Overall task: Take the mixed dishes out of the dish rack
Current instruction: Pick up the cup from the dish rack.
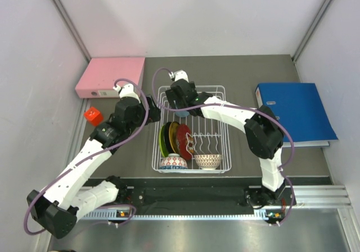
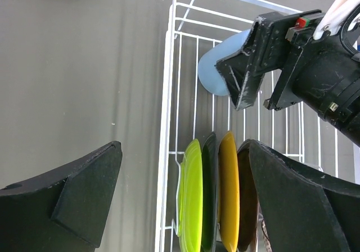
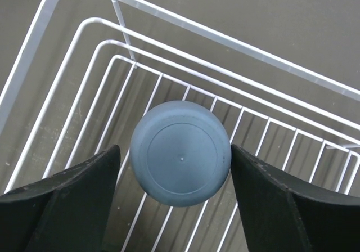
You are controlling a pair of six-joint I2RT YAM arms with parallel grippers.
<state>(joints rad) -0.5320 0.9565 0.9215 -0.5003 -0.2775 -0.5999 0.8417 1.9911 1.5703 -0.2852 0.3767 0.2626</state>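
The white wire dish rack point(image 1: 224, 129) holds upright plates near its left side: lime green point(image 1: 163, 139), yellow point(image 1: 173, 133) and dark red point(image 1: 183, 142). A blue patterned bowl point(image 1: 172, 162) and a beige patterned bowl point(image 1: 208, 161) sit at its near end. The pale blue cup point(image 3: 181, 153) stands upside down in the rack's far left corner. My right gripper point(image 3: 174, 147) is open and straddles the cup, with a slim gap on its left side. My left gripper point(image 2: 183, 145) is open above and just left of the rack's left rim point(image 2: 167, 94).
A pink binder point(image 1: 111, 76) lies at the back left and a blue binder point(image 1: 296, 112) at the right. A small red cube point(image 1: 93, 116) sits left of my left arm. Both wrists hang close together near the rack's far left corner.
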